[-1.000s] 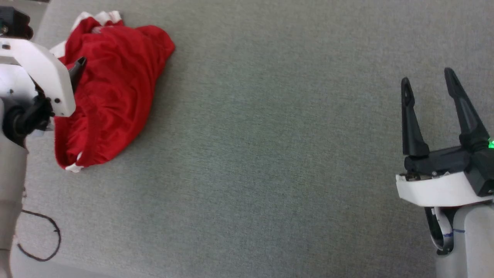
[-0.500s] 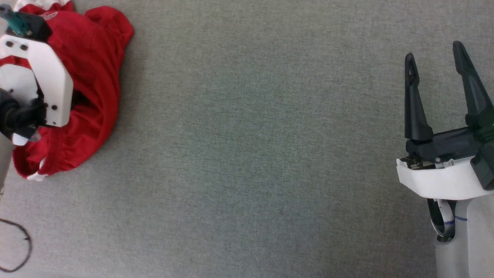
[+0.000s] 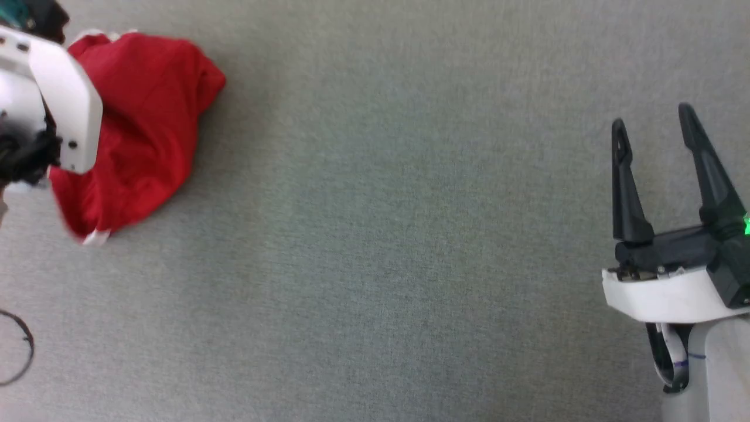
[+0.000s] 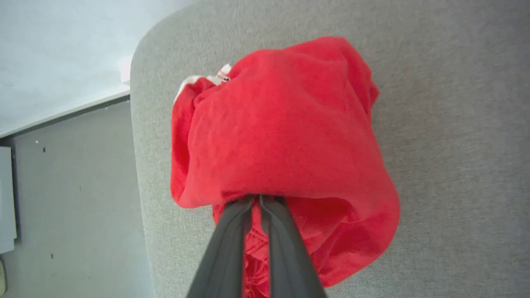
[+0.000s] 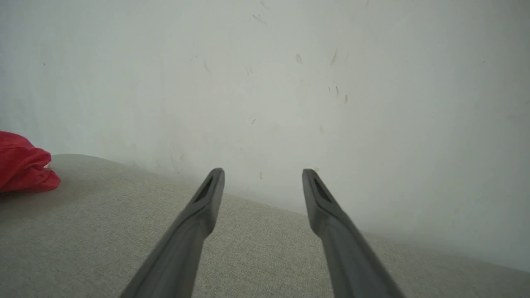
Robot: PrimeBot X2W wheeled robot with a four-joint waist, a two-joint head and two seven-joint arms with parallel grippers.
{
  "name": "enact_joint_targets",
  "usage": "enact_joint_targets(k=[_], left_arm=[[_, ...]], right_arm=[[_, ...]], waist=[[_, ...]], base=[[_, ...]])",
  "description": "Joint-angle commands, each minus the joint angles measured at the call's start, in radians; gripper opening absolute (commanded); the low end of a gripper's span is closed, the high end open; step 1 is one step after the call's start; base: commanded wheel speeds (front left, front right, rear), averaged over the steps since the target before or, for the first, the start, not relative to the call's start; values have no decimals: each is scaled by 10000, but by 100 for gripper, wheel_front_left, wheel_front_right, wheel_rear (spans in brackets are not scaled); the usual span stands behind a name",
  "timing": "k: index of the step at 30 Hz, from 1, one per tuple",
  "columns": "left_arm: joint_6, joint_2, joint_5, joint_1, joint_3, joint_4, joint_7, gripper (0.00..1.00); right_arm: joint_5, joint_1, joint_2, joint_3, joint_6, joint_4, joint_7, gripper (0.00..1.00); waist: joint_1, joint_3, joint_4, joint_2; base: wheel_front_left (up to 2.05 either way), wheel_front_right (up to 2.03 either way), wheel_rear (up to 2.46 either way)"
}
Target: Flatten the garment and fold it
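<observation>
One-handed work at this moment. Pinches the garment (image 4: 290,124) with the left gripper (image 4: 256,198), both dark fingers pressed together on a fold at the near edge of the red bundle. Leaves the cloth bunched and rumpled, not flat, with a sliver of white trim (image 4: 221,77) peeking out at the far side. Sits, in the head view, at the far left of the grey fabric surface (image 3: 375,234), partly behind the left arm's white wrist housing (image 3: 61,99), lower edge blurred, a white hem tip at the bottom corner. Lies close to the surface's rounded corner in the left wrist view, with grey floor (image 4: 74,198) beside it. Holds the right gripper (image 3: 650,115) well apart from the garment at the right side, jaws spread wide with nothing between them, fingers pointing toward a pale wall (image 5: 290,62). Shows a loop of dark cable (image 3: 23,351) at the head view's lower left edge.
</observation>
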Motion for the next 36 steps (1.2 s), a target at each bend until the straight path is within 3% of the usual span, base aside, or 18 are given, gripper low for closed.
enact_joint_targets(k=[1,5,12,22,28,36], left_arm=[[-65,57,-87,-238,-61,-130,-179,0],[-65,132,-244,-719,-540,-729,-574,0],[-65,-298,-753,-1815,-1701,-2242,-976,0],[-65,-1343,-1139,-2814,-3837,-3266,-1661,0],[-65,-1903,-1488,-2283,-5160,-2984,-2157,0],[-65,-2656,-1106,-344,-5486,-3113,-1802,0]], right_arm=[[115,135,20,-49,-19,38,-55,100],[388,422,22,-77,-19,60,-55,100],[644,793,23,-175,-19,53,-55,100],[995,728,23,-169,-19,55,-55,100],[1188,735,23,-272,-19,67,-55,100],[1285,772,24,-417,-19,55,-55,100]], waist=[[1,-935,82,0],[1,-1511,-62,0],[1,-1986,-554,0],[1,-1814,-2122,0],[1,-1715,-2969,0],[1,-1558,-3326,0]], base=[[0,0,0],[0,0,0],[0,0,0],[0,0,0],[0,0,0],[0,0,0]])
